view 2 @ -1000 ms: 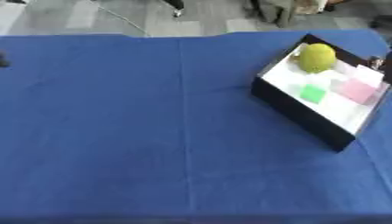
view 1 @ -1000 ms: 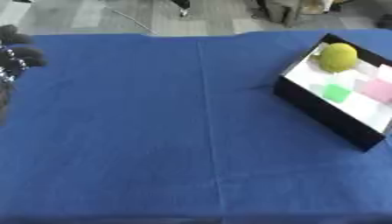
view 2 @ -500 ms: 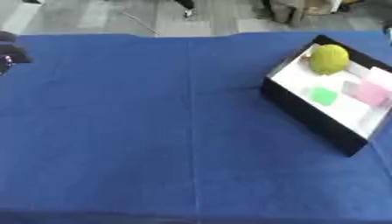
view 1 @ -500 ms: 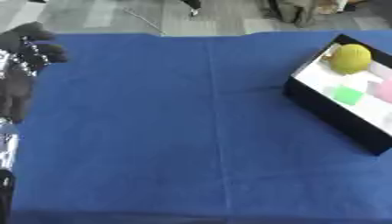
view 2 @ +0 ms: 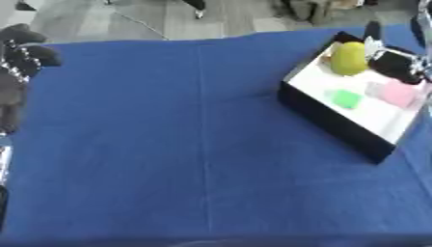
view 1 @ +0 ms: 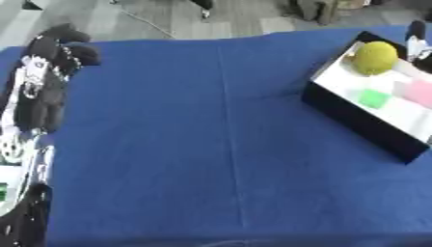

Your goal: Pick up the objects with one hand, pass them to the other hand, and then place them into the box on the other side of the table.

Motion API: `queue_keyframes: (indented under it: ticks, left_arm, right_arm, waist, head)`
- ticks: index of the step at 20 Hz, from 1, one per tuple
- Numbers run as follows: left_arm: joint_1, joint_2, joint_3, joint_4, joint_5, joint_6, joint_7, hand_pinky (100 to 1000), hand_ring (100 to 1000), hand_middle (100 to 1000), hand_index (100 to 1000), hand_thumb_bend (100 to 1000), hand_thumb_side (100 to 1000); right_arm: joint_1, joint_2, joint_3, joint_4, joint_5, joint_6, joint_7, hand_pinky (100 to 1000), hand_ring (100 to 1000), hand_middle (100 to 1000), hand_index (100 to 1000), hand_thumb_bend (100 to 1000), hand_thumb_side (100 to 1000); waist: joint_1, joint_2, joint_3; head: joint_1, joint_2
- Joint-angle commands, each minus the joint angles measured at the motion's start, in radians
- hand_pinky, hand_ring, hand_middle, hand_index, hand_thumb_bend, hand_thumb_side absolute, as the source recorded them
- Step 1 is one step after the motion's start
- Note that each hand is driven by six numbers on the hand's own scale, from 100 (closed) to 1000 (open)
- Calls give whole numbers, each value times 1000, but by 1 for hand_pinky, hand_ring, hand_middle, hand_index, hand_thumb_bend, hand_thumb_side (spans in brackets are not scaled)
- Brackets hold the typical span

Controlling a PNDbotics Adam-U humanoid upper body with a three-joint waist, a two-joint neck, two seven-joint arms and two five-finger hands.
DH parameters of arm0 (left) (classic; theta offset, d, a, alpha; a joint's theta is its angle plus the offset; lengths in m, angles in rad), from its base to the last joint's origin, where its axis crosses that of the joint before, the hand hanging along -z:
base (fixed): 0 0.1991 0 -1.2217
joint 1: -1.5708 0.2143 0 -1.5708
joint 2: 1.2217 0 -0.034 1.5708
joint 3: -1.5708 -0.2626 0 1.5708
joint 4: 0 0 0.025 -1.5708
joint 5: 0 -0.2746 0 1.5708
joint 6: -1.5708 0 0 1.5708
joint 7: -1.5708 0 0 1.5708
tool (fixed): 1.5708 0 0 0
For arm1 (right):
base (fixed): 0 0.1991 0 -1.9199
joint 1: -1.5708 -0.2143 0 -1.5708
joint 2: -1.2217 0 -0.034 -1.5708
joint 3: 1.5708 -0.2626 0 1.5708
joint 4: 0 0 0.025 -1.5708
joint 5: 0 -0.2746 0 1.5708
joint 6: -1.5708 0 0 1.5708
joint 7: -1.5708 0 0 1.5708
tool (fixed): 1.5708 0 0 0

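Right hand (view 2: 397, 62) reaches over the box (view 2: 333, 123), its fingers unreadable to me, so I'd lower onto the yellow-green ball (view 2: 347, 58) inside while my left hand (view 1: 55, 58), fingers curled and empty, waits to receive

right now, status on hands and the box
Left hand at table's left edge, fingers curled, holding nothing. Right hand over the box, fingers unclear. Yellow ball, green and pink pieces inside.

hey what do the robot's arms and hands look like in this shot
The left hand is black with bulky rounded fingers and small silver dots along its back; its arm below shows silver-white joint parts. Of the right hand only a black part with silver bits shows, by the box.
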Motion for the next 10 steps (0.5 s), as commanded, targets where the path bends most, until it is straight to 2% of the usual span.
queue_keyframes:
  ticks: [1,3,7,10]
  left_arm:
    - [-8,-1,-4,-10,-30,-8,25,685,662,678,804,101,705]
    - [-11,-4,-12,-5,-50,-7,37,685,661,678,803,100,706]
    - [6,-3,-17,10,-66,1,61,684,659,679,801,102,723]
    - [11,-8,-15,22,-73,10,80,684,655,675,797,109,728]
  right_arm:
    - [28,61,56,-28,-49,-19,-49,848,934,769,1000,100,537]
    - [67,107,91,-28,-78,-41,-77,844,932,764,1000,100,534]
    - [99,202,154,-28,-142,-104,-142,842,927,764,1000,100,529]
    - [114,210,183,-28,-192,-151,-191,840,924,761,1000,100,528]
  waist:
    - [-4,-12,-14]
    - [-6,-11,-27]
    - [-13,-22,-5]
    - [-20,-25,2]
  head:
    - [8,-2]
    - [4,-2]
    - [16,-2]
    - [24,-2]
